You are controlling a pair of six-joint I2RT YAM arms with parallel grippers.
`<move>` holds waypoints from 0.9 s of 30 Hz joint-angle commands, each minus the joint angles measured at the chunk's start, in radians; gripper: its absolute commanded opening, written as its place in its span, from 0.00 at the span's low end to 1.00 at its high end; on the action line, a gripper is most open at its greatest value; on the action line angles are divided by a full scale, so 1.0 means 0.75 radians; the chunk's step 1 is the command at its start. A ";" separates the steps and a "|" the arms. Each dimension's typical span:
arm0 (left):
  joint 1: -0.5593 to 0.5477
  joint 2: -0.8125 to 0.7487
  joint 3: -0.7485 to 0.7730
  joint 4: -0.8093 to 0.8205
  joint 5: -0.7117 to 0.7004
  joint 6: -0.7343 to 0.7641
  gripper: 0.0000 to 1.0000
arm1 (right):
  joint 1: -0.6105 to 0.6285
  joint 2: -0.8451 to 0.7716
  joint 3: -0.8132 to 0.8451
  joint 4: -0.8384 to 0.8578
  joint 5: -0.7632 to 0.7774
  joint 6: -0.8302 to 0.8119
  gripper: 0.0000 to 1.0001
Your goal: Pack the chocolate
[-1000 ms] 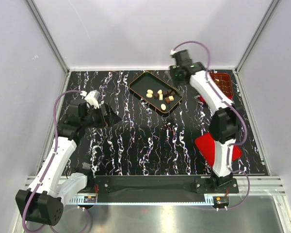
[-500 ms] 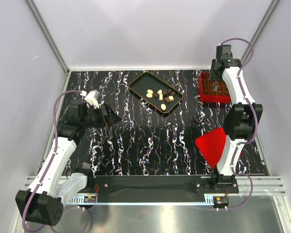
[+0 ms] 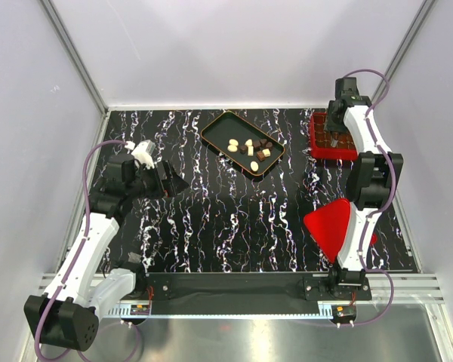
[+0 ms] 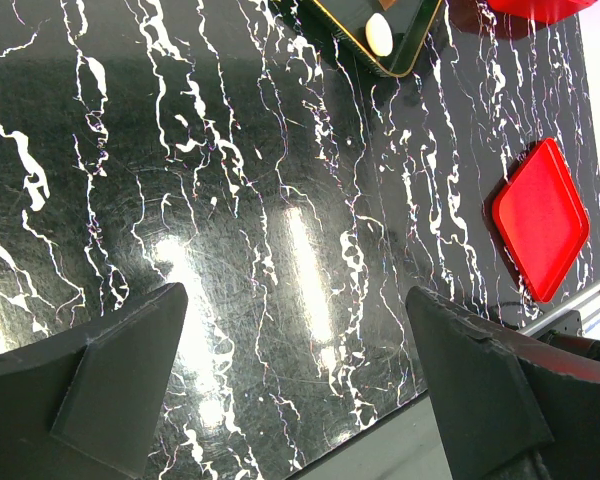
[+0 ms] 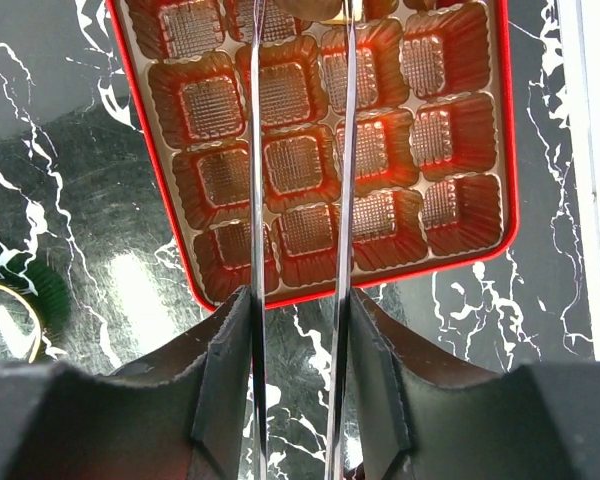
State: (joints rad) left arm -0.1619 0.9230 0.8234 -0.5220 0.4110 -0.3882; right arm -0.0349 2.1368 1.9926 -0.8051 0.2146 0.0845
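Note:
Several small chocolates (image 3: 251,148), dark, light brown and cream, lie in the black oblong tray (image 3: 220,123) at the back middle. The red gridded box (image 3: 321,149) stands at the back right; the cells that show in the right wrist view (image 5: 310,150) are empty. My right gripper (image 3: 334,127) is over the box. In its wrist view it (image 5: 300,330) is shut on thin metal tweezers (image 5: 347,150), whose tips hold a light brown chocolate (image 5: 310,8) at the frame's top edge. My left gripper (image 3: 170,183) is open and empty above the table at the left (image 4: 295,380).
The flat red lid (image 3: 331,226) lies at the front right beside the right arm, also in the left wrist view (image 4: 540,218). A cream candy (image 4: 379,34) shows at the tray's corner (image 4: 410,55). Grey walls close in the table on three sides.
My right arm has swung from the tray to the right and now stands over the red box. The left arm has not moved.

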 commanded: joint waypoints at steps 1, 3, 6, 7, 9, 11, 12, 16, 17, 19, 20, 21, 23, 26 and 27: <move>0.003 0.003 0.013 0.050 0.000 0.025 0.99 | -0.001 -0.008 0.063 0.069 -0.039 0.004 0.47; 0.003 0.005 0.011 0.050 0.000 0.025 0.99 | -0.001 -0.008 0.072 0.067 -0.045 0.004 0.47; 0.003 0.005 0.013 0.050 0.000 0.023 0.99 | -0.001 -0.012 0.088 0.067 -0.057 0.004 0.47; 0.003 0.003 0.013 0.052 0.000 0.023 0.99 | -0.001 -0.012 0.096 0.065 -0.063 0.004 0.47; 0.003 0.001 0.011 0.052 -0.002 0.025 0.99 | -0.001 -0.012 0.102 0.061 -0.077 0.010 0.49; 0.003 0.001 0.011 0.048 -0.004 0.025 0.99 | -0.001 -0.010 0.117 0.055 -0.073 0.012 0.53; 0.003 -0.001 0.009 0.048 -0.004 0.025 0.99 | -0.001 -0.010 0.119 0.049 -0.065 0.010 0.54; 0.003 -0.012 0.005 0.048 -0.004 0.025 0.99 | -0.001 -0.016 0.190 -0.008 -0.026 0.006 0.55; 0.003 -0.012 0.005 0.050 -0.002 0.025 0.99 | 0.002 -0.020 0.212 -0.033 -0.022 0.022 0.54; 0.003 -0.016 0.005 0.050 0.006 0.023 0.99 | 0.006 -0.071 0.253 -0.092 -0.043 0.053 0.53; 0.003 -0.020 0.005 0.050 0.010 0.023 0.99 | 0.012 -0.098 0.250 -0.100 -0.059 0.065 0.53; 0.003 -0.022 0.005 0.052 0.012 0.023 0.99 | 0.038 -0.163 0.215 -0.094 -0.096 0.069 0.52; 0.003 -0.036 0.000 0.054 0.010 0.023 0.99 | 0.103 -0.225 0.162 -0.076 -0.124 0.076 0.52; 0.003 -0.048 -0.002 0.052 0.002 0.023 0.99 | 0.269 -0.313 0.049 -0.060 -0.127 0.063 0.52; 0.003 -0.050 -0.004 0.054 0.000 0.023 0.99 | 0.310 -0.327 0.019 -0.054 -0.131 0.063 0.52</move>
State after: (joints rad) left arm -0.1619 0.9142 0.8234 -0.5220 0.4110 -0.3882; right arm 0.0681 2.0033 2.0472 -0.8608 0.1627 0.1249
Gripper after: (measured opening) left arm 0.988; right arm 0.524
